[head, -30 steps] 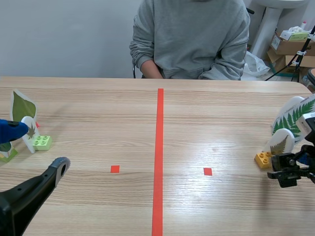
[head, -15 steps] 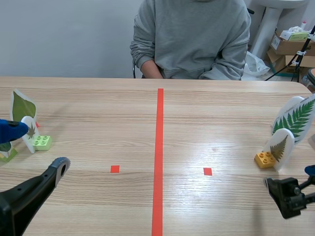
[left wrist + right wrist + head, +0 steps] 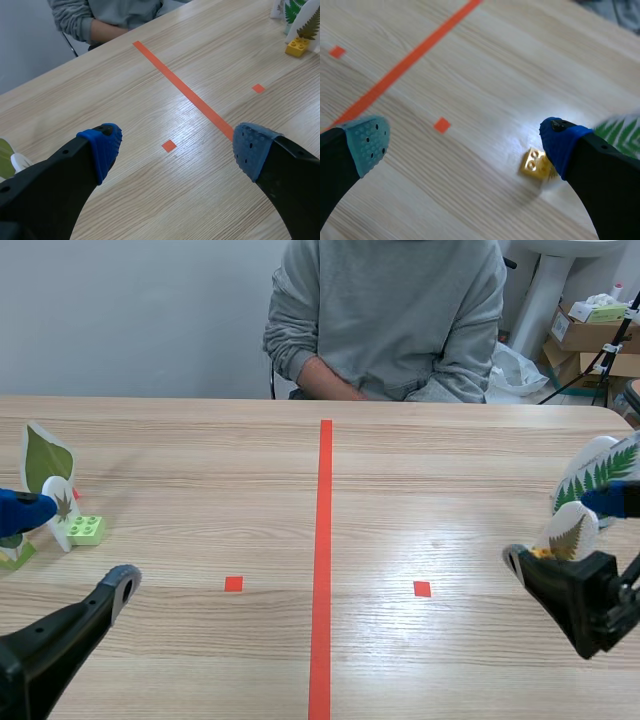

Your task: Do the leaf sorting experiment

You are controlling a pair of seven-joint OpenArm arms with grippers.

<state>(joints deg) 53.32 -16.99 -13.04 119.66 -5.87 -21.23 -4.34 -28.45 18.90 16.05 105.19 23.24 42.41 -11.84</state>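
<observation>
Two open, empty grippers flank the centre tape line: left gripper well left of it, right gripper far right. The small fern card, upright on its yellow brick, stands just ahead of the nearer right gripper, toward its blue-padded finger.

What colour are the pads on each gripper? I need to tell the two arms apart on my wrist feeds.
Both arms are black, with thick, curved black fingers. The left gripper has two blue dotted pads, one brighter and one a duller slate blue. The right gripper has mismatched dotted pads: one grey-green and one bright blue.
</observation>
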